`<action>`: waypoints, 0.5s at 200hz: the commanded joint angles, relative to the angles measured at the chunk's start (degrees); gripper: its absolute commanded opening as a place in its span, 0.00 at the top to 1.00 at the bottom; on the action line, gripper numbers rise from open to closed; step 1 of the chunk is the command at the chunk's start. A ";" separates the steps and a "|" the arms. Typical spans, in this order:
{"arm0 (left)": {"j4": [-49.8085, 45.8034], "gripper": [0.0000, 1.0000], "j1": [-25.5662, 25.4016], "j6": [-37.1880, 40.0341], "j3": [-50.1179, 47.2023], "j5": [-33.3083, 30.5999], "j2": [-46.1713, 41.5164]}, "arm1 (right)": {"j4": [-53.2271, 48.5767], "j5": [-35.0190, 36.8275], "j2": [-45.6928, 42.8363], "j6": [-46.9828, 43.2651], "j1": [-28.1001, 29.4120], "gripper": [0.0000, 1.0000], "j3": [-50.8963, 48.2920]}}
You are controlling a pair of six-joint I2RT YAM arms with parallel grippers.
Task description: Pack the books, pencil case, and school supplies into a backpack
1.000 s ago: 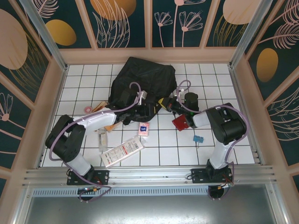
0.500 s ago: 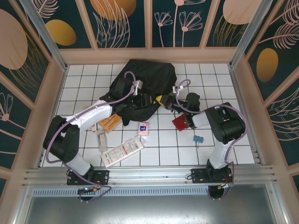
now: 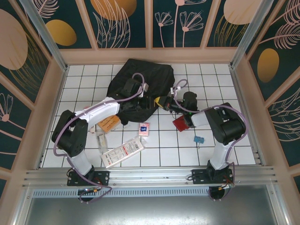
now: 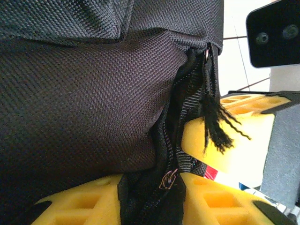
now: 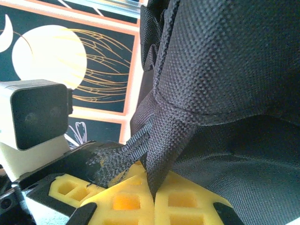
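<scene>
From above, the backpack (image 3: 145, 77) is lying far-centre on the table (image 3: 225, 93), long axis running far to near, zippered end facing the arms. Left wrist: left gripper (image 4: 150, 199) is open around its zipper. Right wrist: right gripper (image 5: 153, 194) is clamping a strap (image 5: 164, 136).

Counted on one tiled table (image 3: 84, 79): one black backpack (image 3: 150, 75); one orange-brown book (image 3: 108, 124); one flat red square item (image 3: 180, 123); one long white packet (image 3: 123, 151) with red print. Small school supplies are tallied at three: one pink box (image 3: 144, 129) with a blue mark, one teal binder clip (image 3: 198, 139), one small clear tube (image 3: 101, 140). Two arms are noted: one left arm (image 3: 93, 112), one right arm (image 3: 225, 124)
</scene>
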 commanded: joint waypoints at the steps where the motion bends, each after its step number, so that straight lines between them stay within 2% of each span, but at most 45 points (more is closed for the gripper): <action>1: -0.30 0.70 -0.31 1.66 2.16 -3.40 2.44 | 0.55 -2.37 -4.36 -3.51 2.63 1.00 2.31; 9: 0.04 0.78 -0.26 1.59 2.00 -3.32 2.81 | 0.23 -1.71 -4.96 -3.47 2.56 1.00 2.08; 19: 0.81 0.87 -0.32 1.35 1.51 -3.11 3.07 | -0.66 -0.67 -5.60 -3.53 2.55 0.93 1.94; 33: 2.48 1.00 -0.22 0.68 0.58 -2.14 3.32 | -0.64 0.02 -6.05 -3.33 2.66 0.90 1.45; 61: 5.52 1.00 -0.22 -0.68 -1.12 -0.31 2.87 | 0.85 0.26 -5.82 -2.37 2.64 0.87 0.63; 100: 6.27 1.00 -0.24 -0.78 -2.21 -0.77 2.14 | -1.76 3.12 -7.35 -3.50 2.19 0.66 -1.40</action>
